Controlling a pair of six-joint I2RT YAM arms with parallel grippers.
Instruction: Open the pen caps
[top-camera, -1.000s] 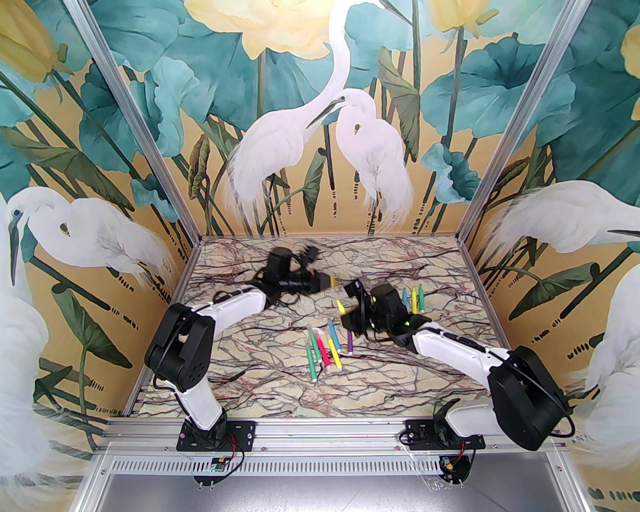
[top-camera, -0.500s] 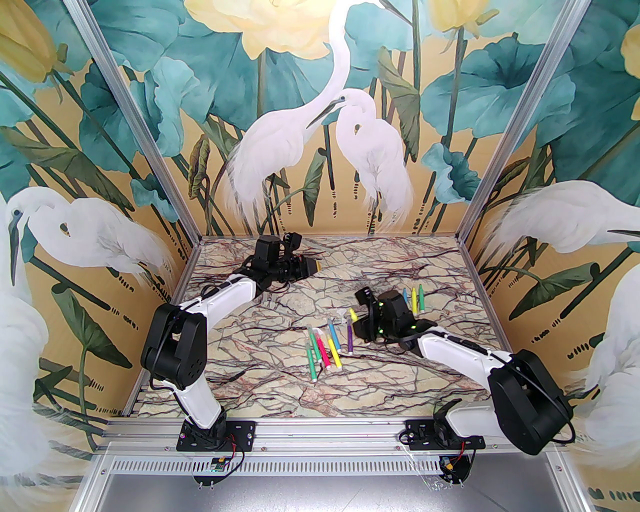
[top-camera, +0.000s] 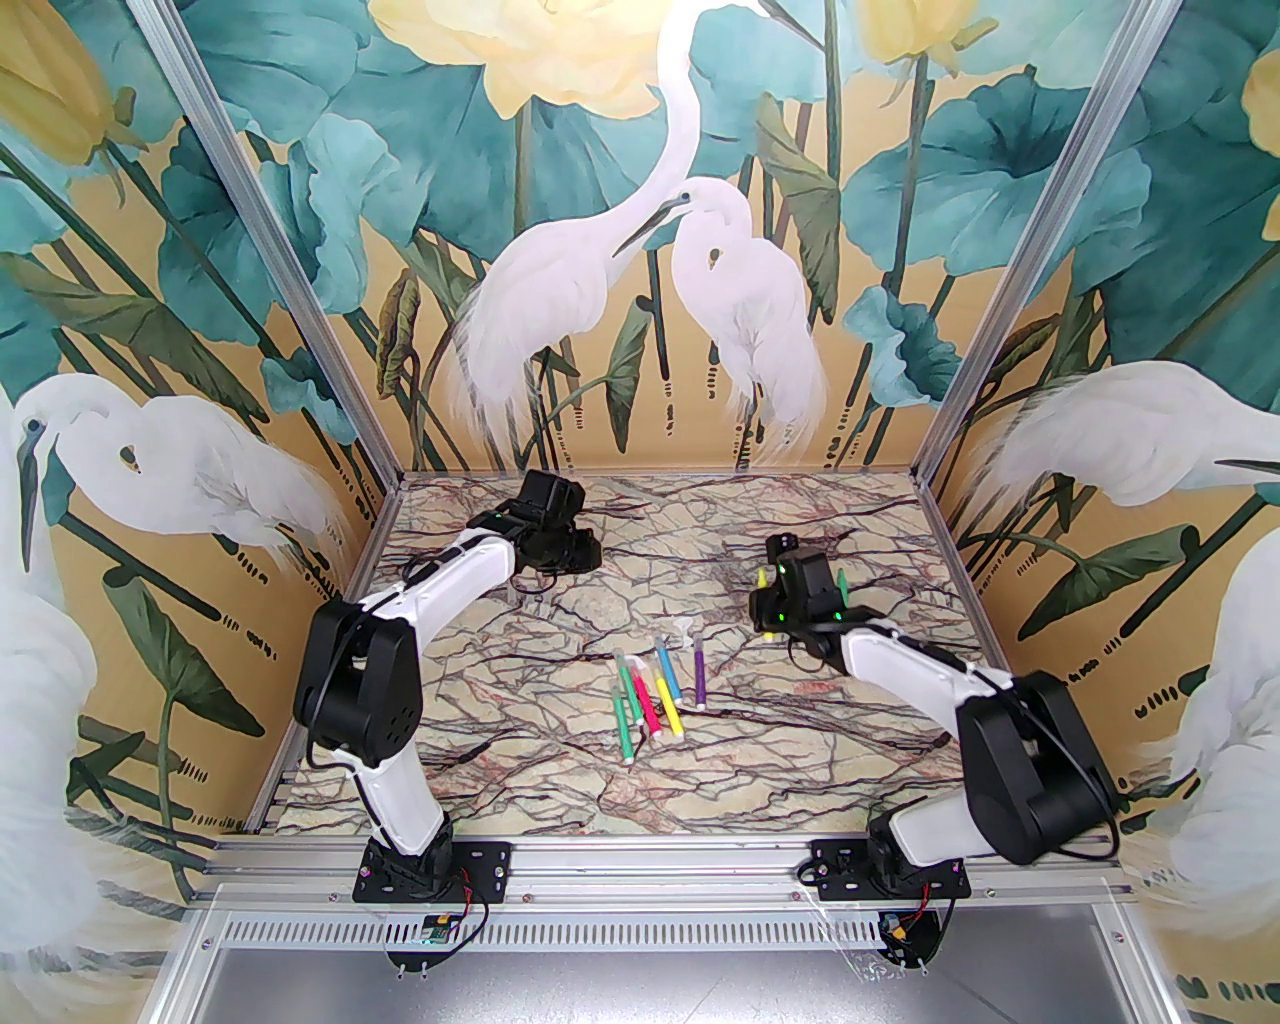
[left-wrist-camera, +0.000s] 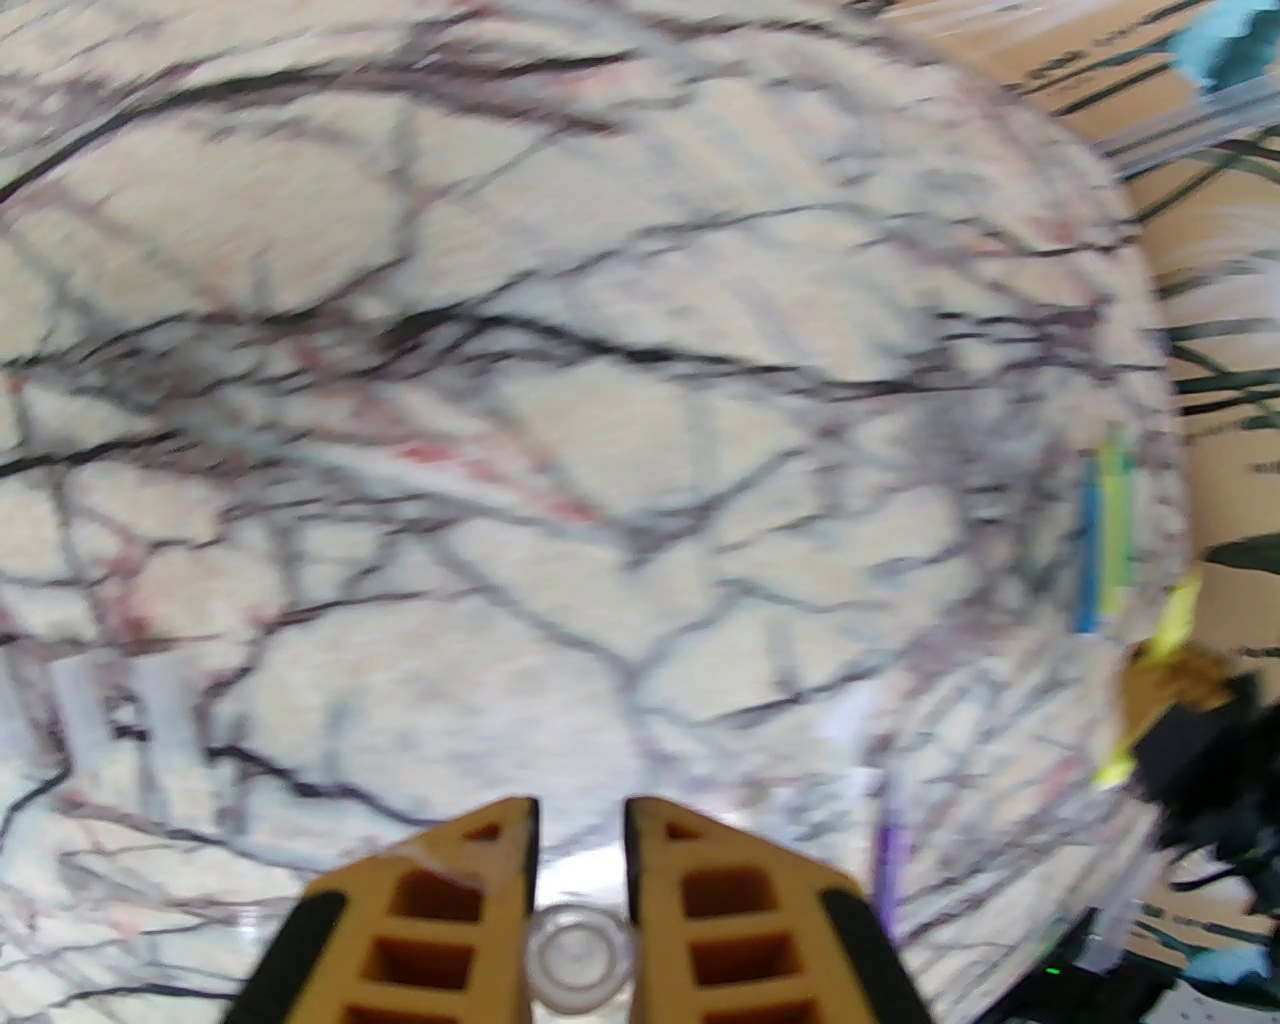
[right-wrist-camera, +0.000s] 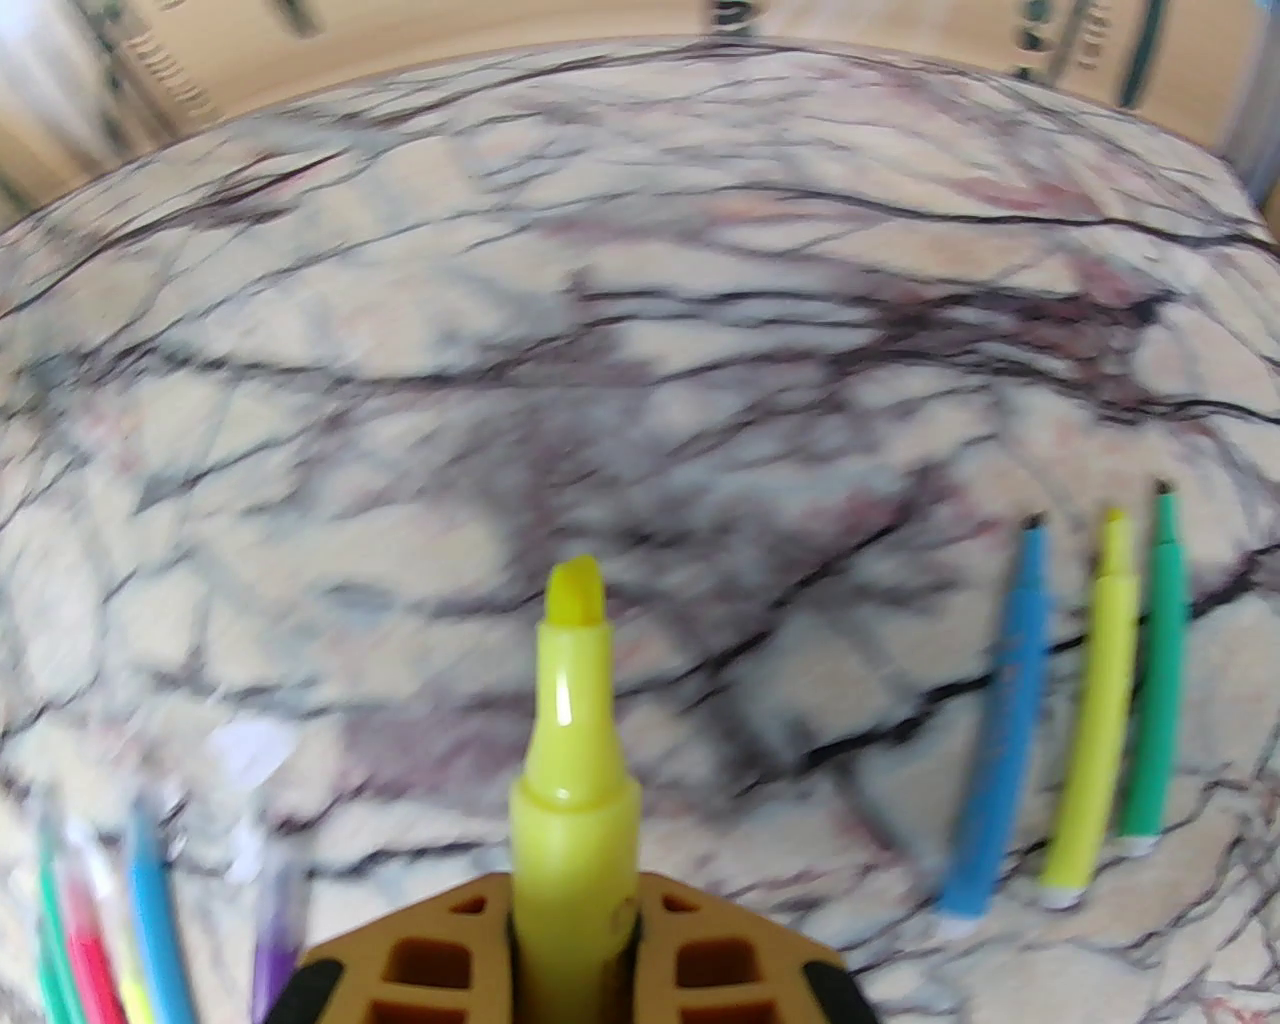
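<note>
Bottom centre of the left wrist view, the left gripper (left-wrist-camera: 580, 835) pinches a clear pen cap (left-wrist-camera: 577, 955) between its jaws. The right gripper (right-wrist-camera: 575, 895) has its jaws clamped on a bare-tipped yellow pen (right-wrist-camera: 573, 720).

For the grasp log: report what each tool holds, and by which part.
Right tool grips the yellow marker by its barrel, bare tip pointing out. Left tool pinches a clear cap across its sides, round end toward the camera.

Overhead view bright, evenly lit, sharp; shadows soft. Wrist views motion-blurred, edges barrel-distorted; table (left-wrist-camera: 600, 400) veining smeared, yellow pen (right-wrist-camera: 575, 740) comparatively crisp.
</note>
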